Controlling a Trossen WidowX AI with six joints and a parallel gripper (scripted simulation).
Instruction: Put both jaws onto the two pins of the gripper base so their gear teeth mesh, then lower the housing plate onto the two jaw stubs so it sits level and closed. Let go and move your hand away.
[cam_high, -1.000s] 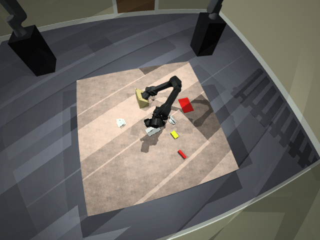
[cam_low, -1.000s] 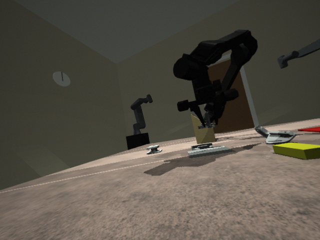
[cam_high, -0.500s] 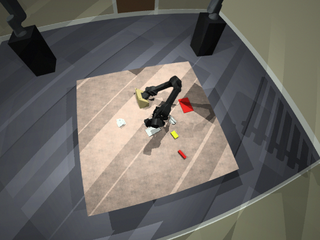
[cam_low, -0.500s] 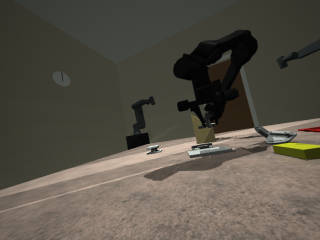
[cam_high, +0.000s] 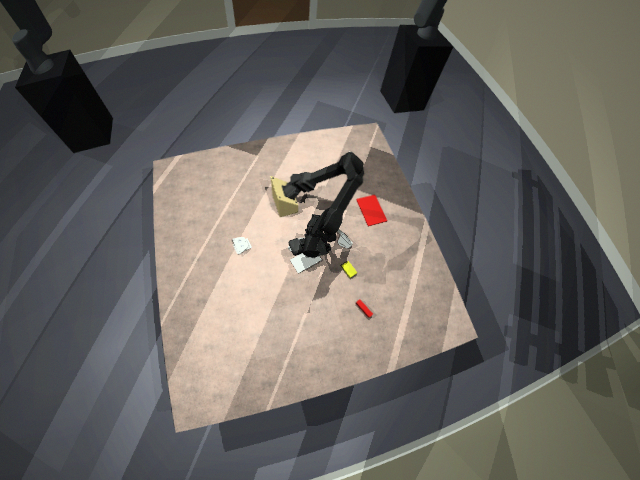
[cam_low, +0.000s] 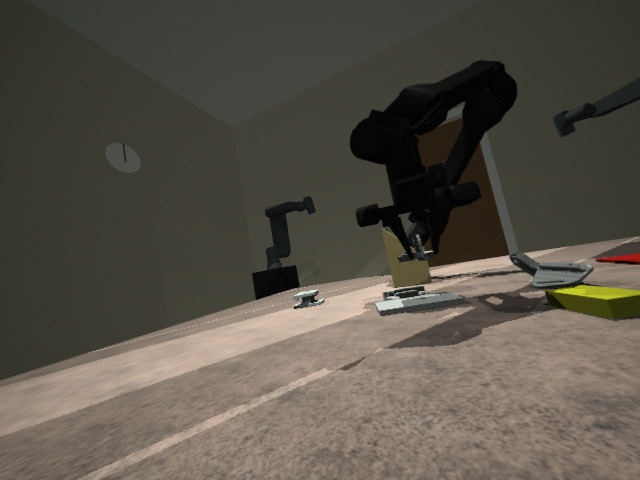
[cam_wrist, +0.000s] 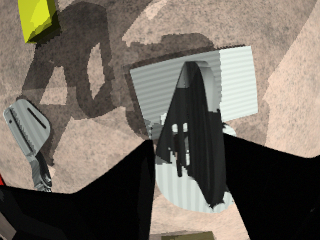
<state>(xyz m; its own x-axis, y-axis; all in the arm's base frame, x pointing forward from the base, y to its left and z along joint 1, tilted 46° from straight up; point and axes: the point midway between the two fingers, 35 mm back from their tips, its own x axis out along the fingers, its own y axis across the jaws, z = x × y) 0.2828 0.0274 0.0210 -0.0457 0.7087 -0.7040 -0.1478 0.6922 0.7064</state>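
The gripper base (cam_high: 305, 263) (cam_low: 421, 302) (cam_wrist: 240, 85) lies flat, a pale ribbed plate with a rounded end. My gripper (cam_low: 423, 255) (cam_wrist: 183, 143) points down above it, shut on one grey jaw (cam_low: 417, 254) (cam_wrist: 200, 125). The held jaw is clear of the base and covers much of it in the wrist view; the pins cannot be made out. The other jaw (cam_high: 344, 240) (cam_low: 560, 273) (cam_wrist: 27, 127) lies on the table beside the base, near the yellow block. The white housing plate (cam_high: 240, 244) (cam_low: 306, 293) lies apart, at left in the top and exterior views.
A yellow block (cam_high: 349, 269) (cam_low: 594, 297) (cam_wrist: 35, 17) lies near the loose jaw. A red bar (cam_high: 363, 308) and a flat red sheet (cam_high: 371, 210) lie farther off. A tan wedge-shaped block (cam_high: 283, 198) (cam_low: 410, 271) stands behind the base, beside the arm's foot.
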